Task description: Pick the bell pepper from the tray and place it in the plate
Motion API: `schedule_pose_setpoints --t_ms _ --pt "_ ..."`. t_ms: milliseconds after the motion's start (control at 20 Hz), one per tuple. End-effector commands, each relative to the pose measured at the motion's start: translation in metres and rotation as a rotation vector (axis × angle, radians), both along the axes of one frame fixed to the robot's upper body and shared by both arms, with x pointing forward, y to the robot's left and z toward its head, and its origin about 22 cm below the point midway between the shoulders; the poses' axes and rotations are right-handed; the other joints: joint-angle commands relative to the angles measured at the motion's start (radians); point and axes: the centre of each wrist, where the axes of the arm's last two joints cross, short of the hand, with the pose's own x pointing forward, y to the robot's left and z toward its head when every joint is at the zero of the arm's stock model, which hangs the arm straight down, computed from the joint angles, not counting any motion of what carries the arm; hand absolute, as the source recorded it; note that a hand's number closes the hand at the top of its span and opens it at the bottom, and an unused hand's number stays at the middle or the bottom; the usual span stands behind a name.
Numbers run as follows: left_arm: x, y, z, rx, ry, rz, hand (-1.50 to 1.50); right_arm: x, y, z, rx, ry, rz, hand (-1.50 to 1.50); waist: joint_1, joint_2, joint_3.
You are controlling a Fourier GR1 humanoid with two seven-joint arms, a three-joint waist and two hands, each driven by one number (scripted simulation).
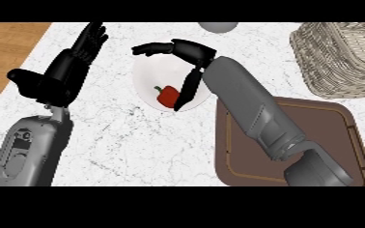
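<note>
White marble counter (128,140) fills most of the head view, with a strip of brown wood (18,41) at its upper left corner. At the lower right lies the dark brown tray (328,125), a thin lighter line running inside its rim. The 2 grey forearms come in from below. The right forearm (249,106) crosses the tray's left part and slants up toward the centre, while the left forearm (32,147) rises along the left edge. A pale wicker basket (331,53) stands at the upper right, apart from the tray.

The left hand (61,75) rests open at the left, fingers straight and pointing up. The white plate (149,72) sits on the counter at the centre, just left of the tray. Over it hangs the right hand (192,53), open, its fingers loosely bent above the plate's far side and gripping nothing. Its thumb stretches down beside the pepper.

The red bell pepper (168,95), with its green stem, lies in the plate near the lower rim. 1 small grey rounded object (217,26) is cut off by the top edge.
</note>
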Motion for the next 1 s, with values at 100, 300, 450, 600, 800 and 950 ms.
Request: schedule_pose_setpoints --t_ms 100,300,450,600,800,950 --pt "-0.003 0.001 -0.002 -0.013 0.009 0.032 0.00 0.011 -0.002 0.018 0.109 0.156 -0.030 -1.50 -0.031 0.002 0.000" --pt "-0.001 0.016 0.004 -0.001 -0.010 0.037 0.00 0.020 -0.017 0.029 0.129 0.182 -0.094 -1.50 -0.026 0.013 0.000" --pt "-0.004 -0.005 0.010 -0.018 -0.021 0.010 0.00 0.029 -0.050 0.033 0.163 0.227 -0.104 -1.50 -0.020 0.018 0.002" --pt "-0.005 0.005 0.006 0.001 -0.044 0.015 0.00 0.034 -0.067 0.040 0.183 0.199 -0.134 -1.50 -0.007 0.030 0.001" --pt "-0.006 0.008 0.006 0.004 -0.037 0.003 0.00 0.040 -0.090 0.059 0.167 0.179 -0.126 -1.50 0.004 0.035 0.002" --pt "-0.004 0.000 0.015 -0.011 -0.056 -0.008 0.00 0.041 -0.107 0.057 0.159 0.168 -0.132 -1.50 0.003 0.039 0.004"
